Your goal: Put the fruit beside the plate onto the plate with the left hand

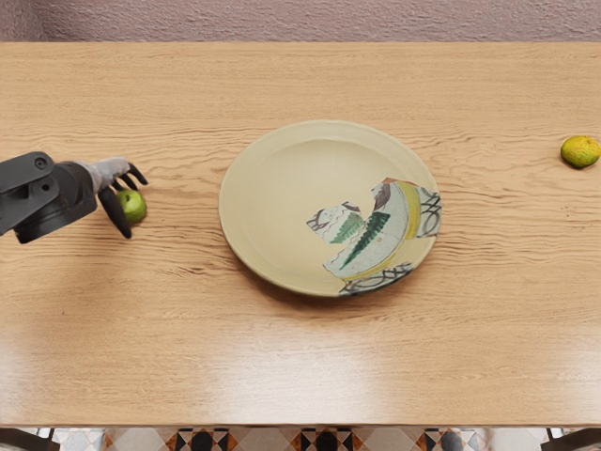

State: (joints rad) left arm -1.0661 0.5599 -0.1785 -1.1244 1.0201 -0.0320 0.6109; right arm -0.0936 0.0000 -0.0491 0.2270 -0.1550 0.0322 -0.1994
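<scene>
A small green fruit [133, 205] lies on the wooden table, left of the plate [282, 188]. The plate is cream-coloured with a painted pattern on its right part and holds nothing. My left hand [119, 193] comes in from the left edge and sits right at the green fruit, its dark-tipped fingers spread around the fruit's left side and top. I cannot see the fingers closed on it; the fruit rests on the table. A second, yellow-green fruit [580, 150] lies far off at the right edge.
The wooden table [300, 357] runs across the whole view, with its front edge near the bottom. A wall runs along the far edge at the top.
</scene>
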